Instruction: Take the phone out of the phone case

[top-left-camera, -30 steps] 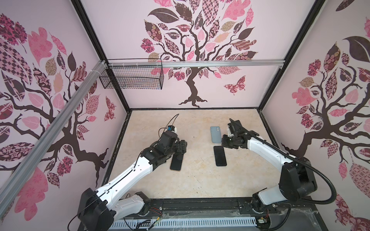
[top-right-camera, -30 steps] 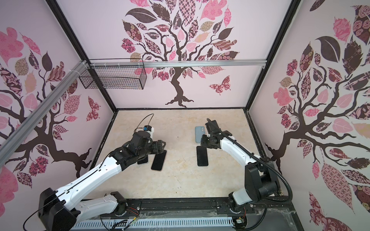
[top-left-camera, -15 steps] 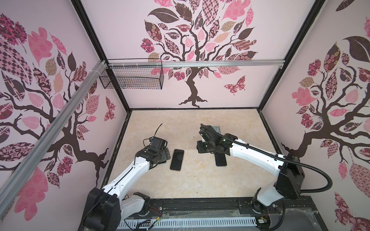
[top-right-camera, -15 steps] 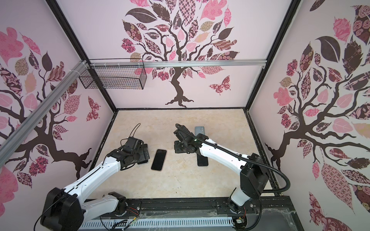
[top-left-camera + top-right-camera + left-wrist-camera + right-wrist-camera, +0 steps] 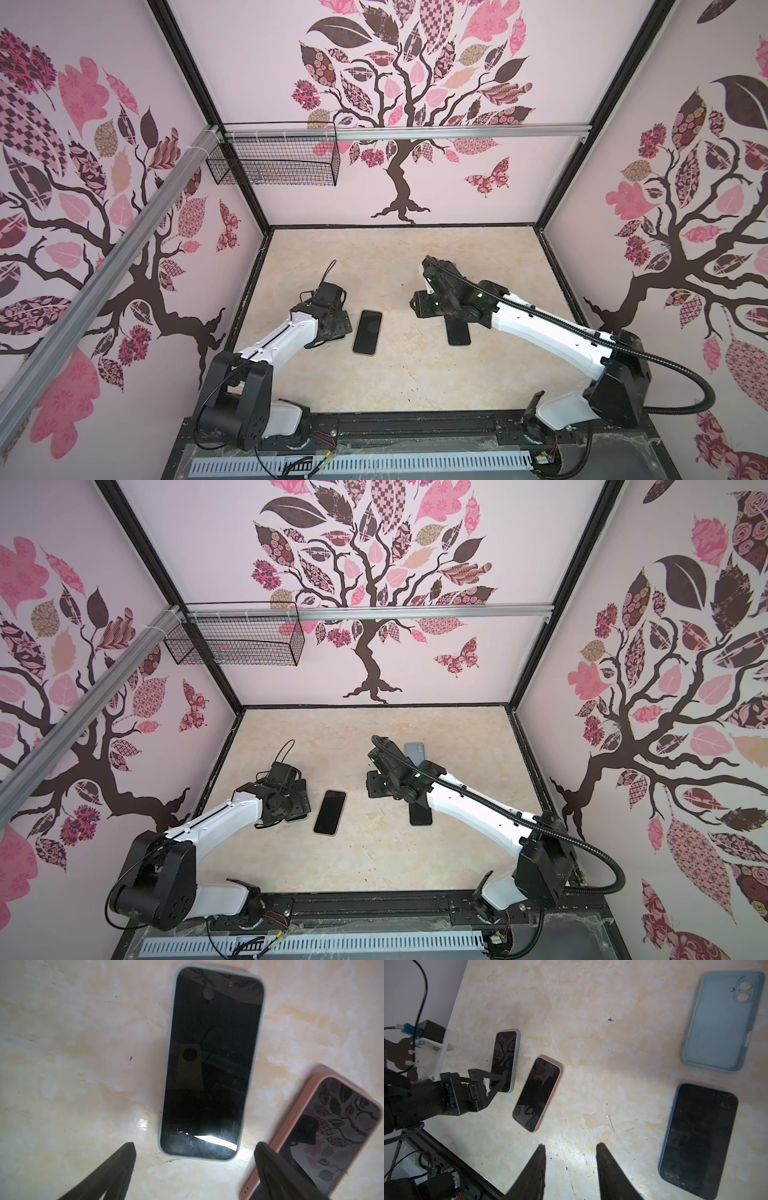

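A second ago my left gripper (image 5: 195, 1147) stood over the pink-cased phone (image 5: 368, 332), left of centre in a top view. It has since drawn back to the left and hangs wide open, empty, over a pale-cased phone (image 5: 212, 1059). My right gripper (image 5: 571, 1146) has left the blue case (image 5: 415, 752) and swung toward the middle, jaws partly apart, holding nothing. That case lies empty with a bare phone (image 5: 699, 1138) beside it, so I judge one removal done and two left. In both top views my left wrist hides the pale-cased phone, and my right arm covers part of the bare one.
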